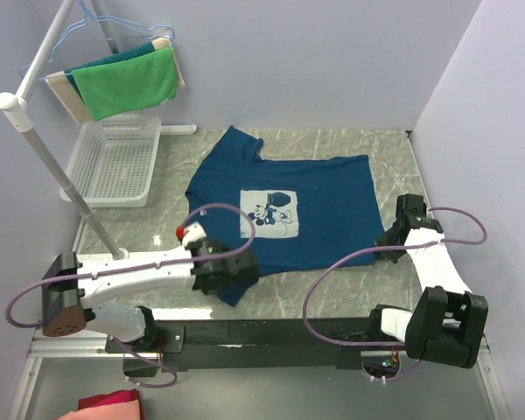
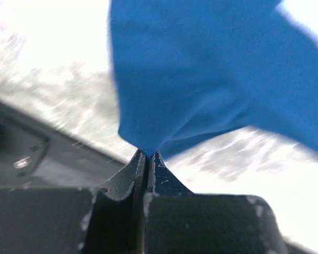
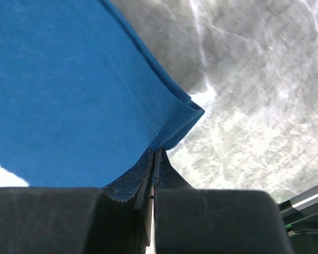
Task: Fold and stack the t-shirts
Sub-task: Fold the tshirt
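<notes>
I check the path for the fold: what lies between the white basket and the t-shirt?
Only bare marble tabletop and the rack's white foot bar lie between the white basket and the navy t-shirt; the top external view shows this.

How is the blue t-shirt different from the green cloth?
The blue t-shirt lies spread on the table; the green cloth hangs from the rack. The blue t-shirt carries a pale square cartoon print; the green cloth looks plain. The left tool and right tool pinch the blue t-shirt, not the green cloth. Both are fabric.

Green cloth on rack, white basket beside it, reddish cloth — possibly crumpled — near edge.
</notes>
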Controlling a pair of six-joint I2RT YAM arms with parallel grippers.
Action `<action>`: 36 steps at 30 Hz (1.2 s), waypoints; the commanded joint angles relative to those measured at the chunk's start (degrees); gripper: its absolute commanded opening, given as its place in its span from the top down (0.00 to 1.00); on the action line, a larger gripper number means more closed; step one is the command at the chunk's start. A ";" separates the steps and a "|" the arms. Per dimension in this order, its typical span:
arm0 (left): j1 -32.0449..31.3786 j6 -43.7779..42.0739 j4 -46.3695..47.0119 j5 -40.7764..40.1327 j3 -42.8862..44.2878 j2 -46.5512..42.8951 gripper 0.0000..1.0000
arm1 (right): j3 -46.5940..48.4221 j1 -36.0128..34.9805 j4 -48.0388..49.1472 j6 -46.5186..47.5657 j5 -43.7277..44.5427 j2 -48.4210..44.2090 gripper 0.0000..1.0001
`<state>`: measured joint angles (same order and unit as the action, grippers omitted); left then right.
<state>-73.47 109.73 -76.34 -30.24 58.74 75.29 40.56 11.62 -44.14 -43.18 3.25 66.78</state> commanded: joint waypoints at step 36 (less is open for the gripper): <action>38.84 -45.92 19.73 -14.68 30.73 26.31 0.99 | 23.06 -1.77 6.88 -7.27 -5.00 25.58 1.00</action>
<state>-35.83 69.45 -60.69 -45.30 85.10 98.56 58.85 10.96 -38.74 -49.45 -1.61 90.19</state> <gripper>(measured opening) 0.044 0.010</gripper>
